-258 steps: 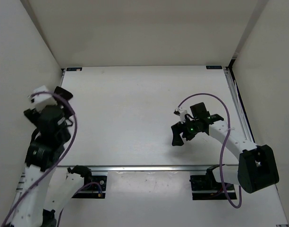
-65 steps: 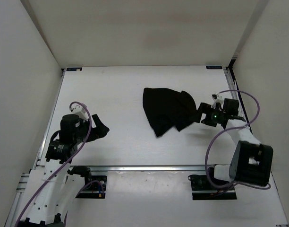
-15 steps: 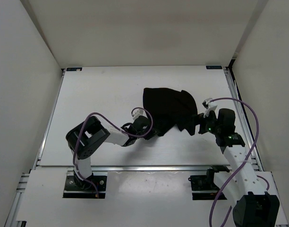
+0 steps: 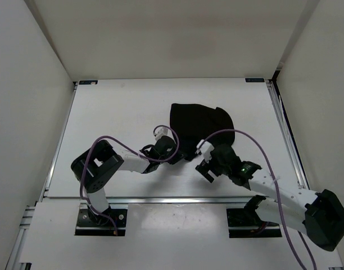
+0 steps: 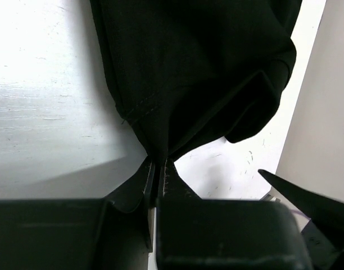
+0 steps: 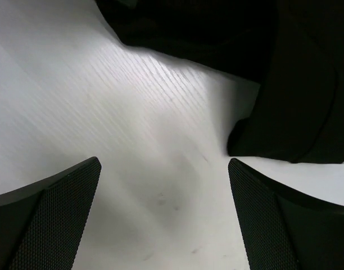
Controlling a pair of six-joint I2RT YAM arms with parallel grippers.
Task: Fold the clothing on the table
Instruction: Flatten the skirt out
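left tool point(image 5: 158, 167) on bunched black clothing point(image 5: 194, 67)

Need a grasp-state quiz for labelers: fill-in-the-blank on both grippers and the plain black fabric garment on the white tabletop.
1. The left gripper is ____ on a near corner of the plain black soft fabric garment.
2. The right gripper is ____, with nothing between its jaws.
3. The garment rests on the large flat rectangular tabletop, whose colour is ____.

Missing words: shut; open; white.
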